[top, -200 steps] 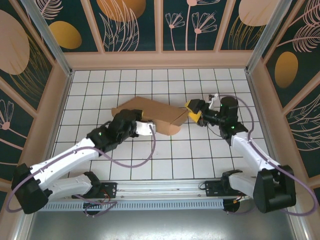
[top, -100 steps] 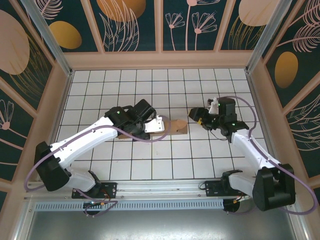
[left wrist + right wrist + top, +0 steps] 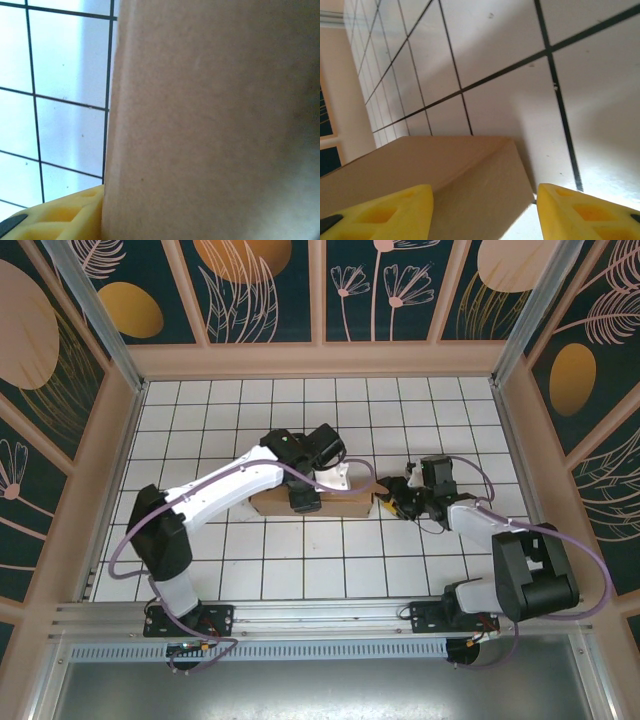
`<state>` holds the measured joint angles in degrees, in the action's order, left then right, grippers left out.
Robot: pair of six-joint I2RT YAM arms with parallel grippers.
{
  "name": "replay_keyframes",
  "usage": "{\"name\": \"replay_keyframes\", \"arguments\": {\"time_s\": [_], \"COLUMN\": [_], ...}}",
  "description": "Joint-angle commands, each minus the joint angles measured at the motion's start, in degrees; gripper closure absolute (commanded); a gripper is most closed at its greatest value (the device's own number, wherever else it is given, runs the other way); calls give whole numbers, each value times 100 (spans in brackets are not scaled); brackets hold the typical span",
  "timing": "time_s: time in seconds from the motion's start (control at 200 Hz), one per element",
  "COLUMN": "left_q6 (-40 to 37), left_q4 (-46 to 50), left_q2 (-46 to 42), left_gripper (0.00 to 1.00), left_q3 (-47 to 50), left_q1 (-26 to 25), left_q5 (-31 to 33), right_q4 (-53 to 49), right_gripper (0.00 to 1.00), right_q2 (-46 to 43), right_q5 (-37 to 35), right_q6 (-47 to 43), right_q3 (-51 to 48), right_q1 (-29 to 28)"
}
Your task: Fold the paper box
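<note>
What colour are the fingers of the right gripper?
Yellow fingers, seen best in the right wrist view.

L gripper (image 3: pixel 306 498) atop paper box (image 3: pixel 345 503), R gripper (image 3: pixel 392 500) just rt.

Left arm (image 3: pixel 220 485) and right arm (image 3: pixel 478 516): white tubular links between black rounded joint housings, each on a black base (image 3: pixel 195 620) at the near side and trailed by a looping lilac cable (image 3: pixel 112 552); the right gripper (image 3: pixel 392 496) carries blunt yellow fingers (image 3: pixel 377 212) moulded with shallow rectangular cells.
</note>
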<state>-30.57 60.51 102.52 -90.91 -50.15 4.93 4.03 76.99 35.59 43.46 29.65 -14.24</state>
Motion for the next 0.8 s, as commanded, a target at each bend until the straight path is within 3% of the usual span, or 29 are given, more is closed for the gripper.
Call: {"name": "replay_keyframes", "arguments": {"time_s": [0.0, 0.19, 0.405, 0.666, 0.796], "left_q6": [166, 221, 129, 121, 111], "left_q4": [-832, -1357, -2261, -2310, -2341], "left_q2": [501, 431, -105, -619, -729], "left_gripper": [46, 39, 29, 20, 16], "left_q3": [-70, 105, 768, 749, 642], "left_q1": [5, 31, 145, 223, 318], "left_q5": [-319, -15, -162, 61, -190], "right_q4": [300, 88, -391, -942, -994], "right_gripper": [43, 43, 38, 31, 30], "right_q2": [15, -44, -228, -623, -629], "right_q5": [706, 574, 246, -87, -93], "right_q6": [-170, -348, -597, -760, -769], "right_q3": [1, 4, 192, 494, 577], "right_q1": [-222, -152, -128, -27, 0]}}
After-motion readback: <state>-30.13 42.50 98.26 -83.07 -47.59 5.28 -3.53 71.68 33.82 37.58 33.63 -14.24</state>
